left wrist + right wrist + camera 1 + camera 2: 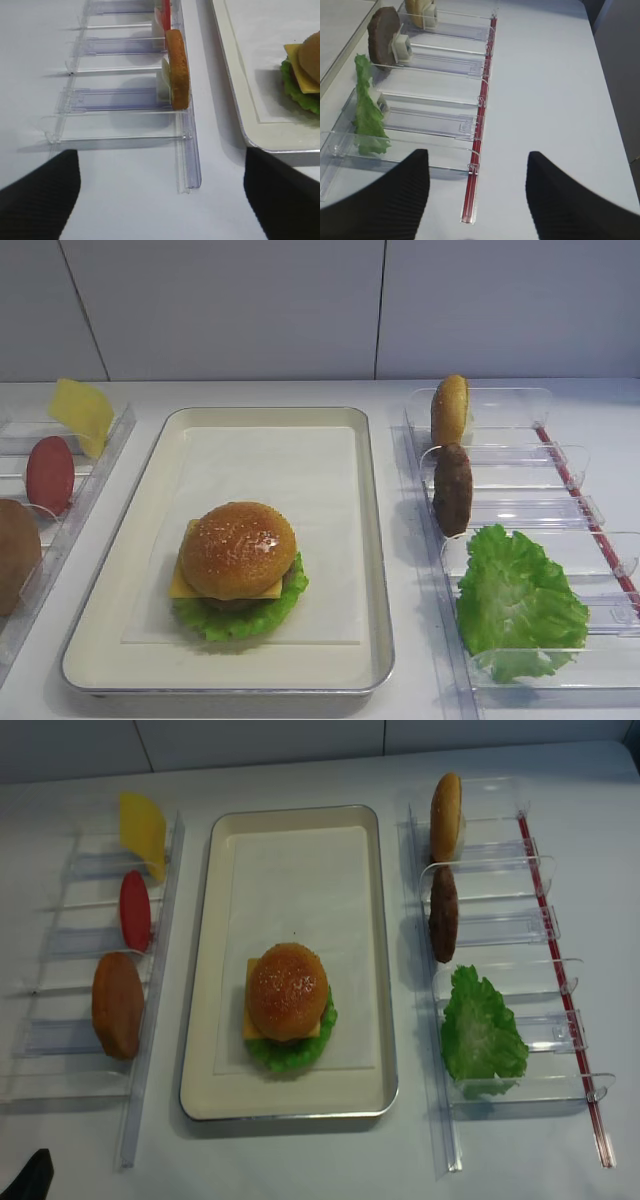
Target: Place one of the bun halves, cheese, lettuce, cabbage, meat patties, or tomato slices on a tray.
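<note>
The domed golden-brown sesame bun top [238, 548] sits on the large cream-white rectangular tray [330, 455], near its front, capping a stack; beneath it only a corner of the yellow cheese slice [182, 583] and the frilly rim of a green lettuce leaf [243, 618] show, and any patty is hidden; the left gripper [160, 192] and right gripper [477, 192] appear only as dark fingertips at the near frame edges, spread apart and holding nothing; in the clear plastic bins on the right stand a dark brown patty [452, 489] and a loose lettuce leaf [518, 598].

Golden sesame-speckled bun [238, 548], cream tray [375, 540]
</note>
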Controlling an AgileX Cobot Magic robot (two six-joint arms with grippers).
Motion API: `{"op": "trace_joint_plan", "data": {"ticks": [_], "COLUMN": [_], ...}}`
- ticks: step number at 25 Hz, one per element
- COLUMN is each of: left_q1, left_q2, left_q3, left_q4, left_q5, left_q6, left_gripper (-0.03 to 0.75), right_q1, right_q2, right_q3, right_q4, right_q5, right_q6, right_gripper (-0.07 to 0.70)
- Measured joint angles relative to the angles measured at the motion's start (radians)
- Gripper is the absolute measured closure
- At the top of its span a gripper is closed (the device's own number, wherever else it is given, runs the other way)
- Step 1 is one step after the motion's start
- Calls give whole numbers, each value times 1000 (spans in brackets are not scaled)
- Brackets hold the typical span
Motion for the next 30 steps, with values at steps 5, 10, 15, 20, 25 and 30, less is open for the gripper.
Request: {"op": "trace_joint_plan", "data": {"ticks": [5, 10, 15, 20, 25, 30], "left_q1": [0, 0, 0, 0, 0, 0], "left_q2": [0, 0, 0, 0, 0, 0], "left_q3": [0, 0, 0, 0, 0, 0], "left_q4": [0, 0, 0, 0, 0, 0], "left_q5": [0, 0, 0, 0, 0, 0], "left_q6": [0, 0, 0, 0, 0, 0], "left_gripper": [82, 82, 82, 82, 82, 82], "right_q1": [0, 0, 0, 0, 0, 0], "right_q2": [0, 0, 0, 0, 0, 0], "right_q3": [0, 0, 0, 0, 0, 0], "right_q4": [0, 0, 0, 0, 0, 0], "right_q5": [0, 0, 0, 0, 0, 0], "right_q6": [0, 0, 0, 0, 0, 0], "right_gripper": [188, 188, 188, 188, 188, 188]}}
